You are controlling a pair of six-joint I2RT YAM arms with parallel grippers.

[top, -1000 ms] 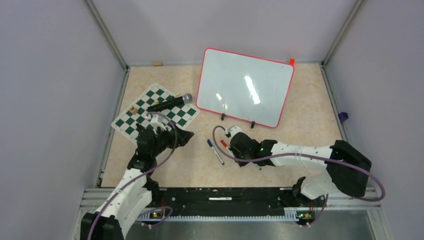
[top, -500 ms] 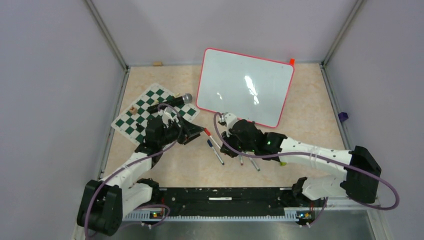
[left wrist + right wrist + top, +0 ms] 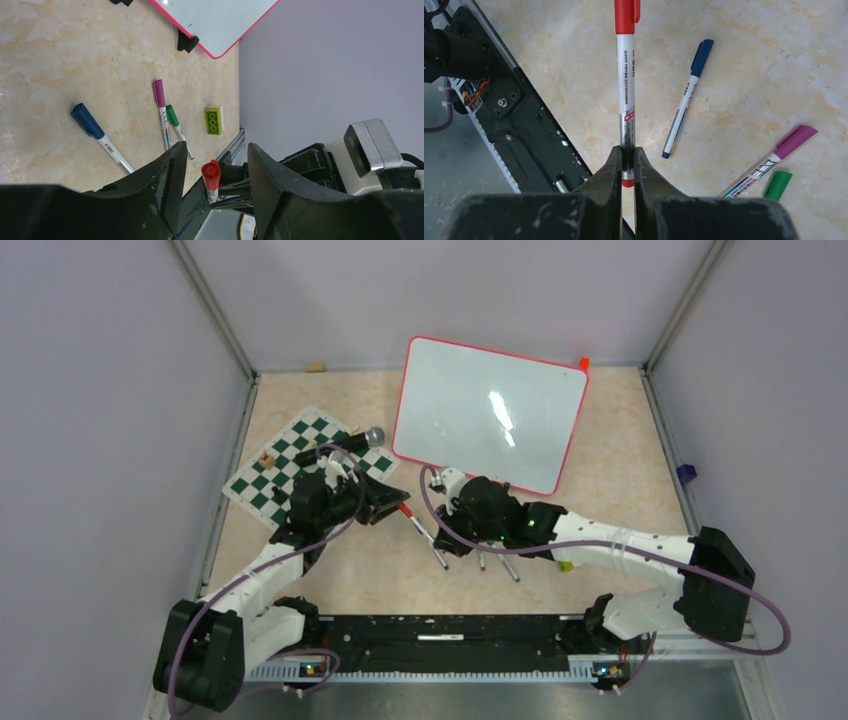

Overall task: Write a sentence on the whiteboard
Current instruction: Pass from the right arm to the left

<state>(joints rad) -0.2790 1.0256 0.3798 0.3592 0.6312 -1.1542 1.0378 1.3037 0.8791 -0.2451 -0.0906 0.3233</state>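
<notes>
Blank whiteboard, 0 strokes. It stands just beyond the right fingers, nearer to the left fingers. The right gripper is clamped low on the red marker, cap end pointing away from its fingers toward the left gripper. Left fingers apart, with the red cap between them, gap on both sides, no contact. Lying beside the right fingers: blue marker, pink marker, green marker. My read: pickup done; uncapping and all writing left.
</notes>
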